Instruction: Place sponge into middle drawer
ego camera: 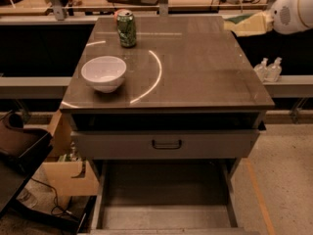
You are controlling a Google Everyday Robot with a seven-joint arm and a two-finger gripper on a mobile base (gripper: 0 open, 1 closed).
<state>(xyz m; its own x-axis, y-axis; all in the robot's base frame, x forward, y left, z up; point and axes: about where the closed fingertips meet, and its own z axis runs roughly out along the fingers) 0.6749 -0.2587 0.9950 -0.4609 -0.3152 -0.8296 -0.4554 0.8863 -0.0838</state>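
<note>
Camera view, looking down at a grey cabinet from the front. At far left, beside the cabinet, an open cardboard box (68, 173) stands on the floor. On the left part of the cabinet top (195, 67) sits a white bowl (103, 72), upright. Behind it, near the rear edge, stands a green drink can (126, 28), well apart from the bowl.

Below the top is a grey drawer front (166, 144) with a black handle at its middle. Under that, the middle drawer (166, 217) is pulled out toward the camera. Its flat grey floor is bare and its low side walls show at left and right.

Further right, the sponge (244, 24) hangs in the air just past the right rear corner of the cabinet top, well above and well apart from the open drawer. It is yellow with a dark green layer on its upper face. The gripper (267, 20) clasps the sponge by its right end, its fingers closed on the foam and mostly hidden by it. Below, two small clear bottles (268, 68) stand on a ledge. The white rounded arm (293, 11) enters from the upper right corner.
</note>
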